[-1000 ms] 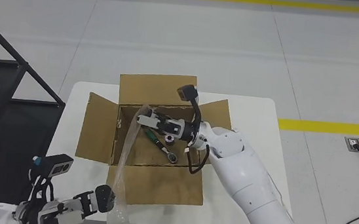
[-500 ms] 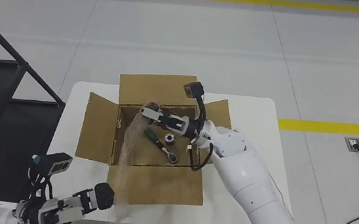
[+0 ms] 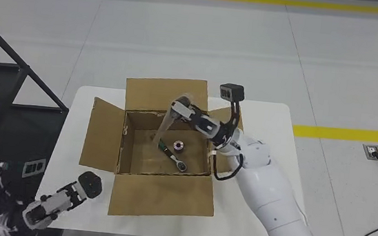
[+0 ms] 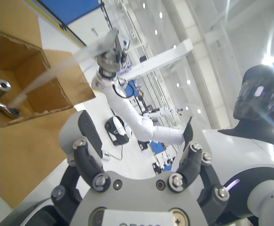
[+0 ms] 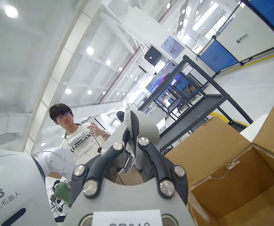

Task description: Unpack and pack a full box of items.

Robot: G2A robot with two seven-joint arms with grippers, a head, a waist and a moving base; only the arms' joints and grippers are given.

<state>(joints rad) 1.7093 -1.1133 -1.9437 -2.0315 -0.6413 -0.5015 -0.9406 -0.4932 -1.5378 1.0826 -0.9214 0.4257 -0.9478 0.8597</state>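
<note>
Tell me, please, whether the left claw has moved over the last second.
Yes. In the top view the left claw has drawn leftward, away from the near flap of the cardboard box and the clear plastic film.

Arms well apart, one high, one low.
Held up at mid-scene on the bent right arm: right gripper (image 3: 178, 108), fingers pinched tight on a clear plastic sheet (image 3: 166, 124). Down at the near left, on the left arm: left gripper (image 3: 88, 185), fingers spread wide, gripping nothing, aimed toward the other arm.
</note>
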